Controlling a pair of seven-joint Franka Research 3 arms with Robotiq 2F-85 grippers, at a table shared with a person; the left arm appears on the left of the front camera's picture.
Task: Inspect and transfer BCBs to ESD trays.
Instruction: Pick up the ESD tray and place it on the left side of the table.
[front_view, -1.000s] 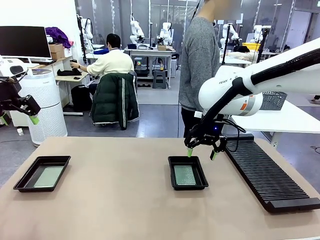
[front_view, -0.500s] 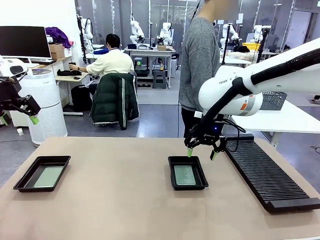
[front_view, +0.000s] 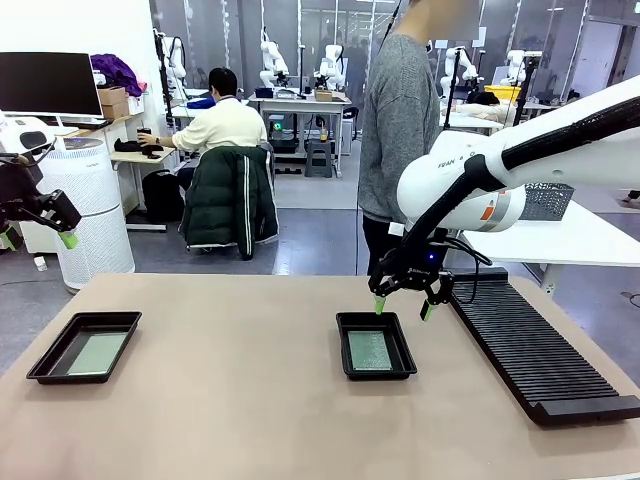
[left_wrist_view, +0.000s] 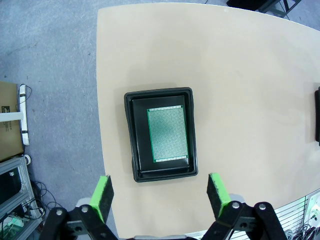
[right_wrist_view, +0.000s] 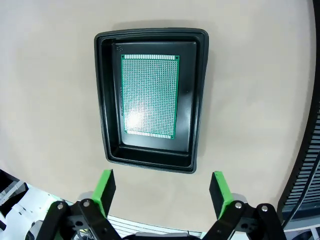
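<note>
2 BCBs lie flat, each inside its own ESD tray. The first BCB rests on the floor of the tray near the middle of the surface, set toward one side so a strip of bare black floor shows beside it in the right wrist view; its hole grid faces up, which suits looking it over from above. The second BCB sits the same way in the tray at the robot's left, close to the surface's edge.

The right pincer hovers well above the middle tray, fingers pointing down and spread wide with nothing between them. Judging by that pose, the board there has been let go, or the wrist camera is being held over it for a check. The left pincer hangs well above and off to the side of its tray, also spread and empty; its wrist camera looks straight down on the tray and board.

To the robot's right a long black slotted rack lies on the tan surface; its slots look empty. A person stands at the far side, hands not reaching in.
</note>
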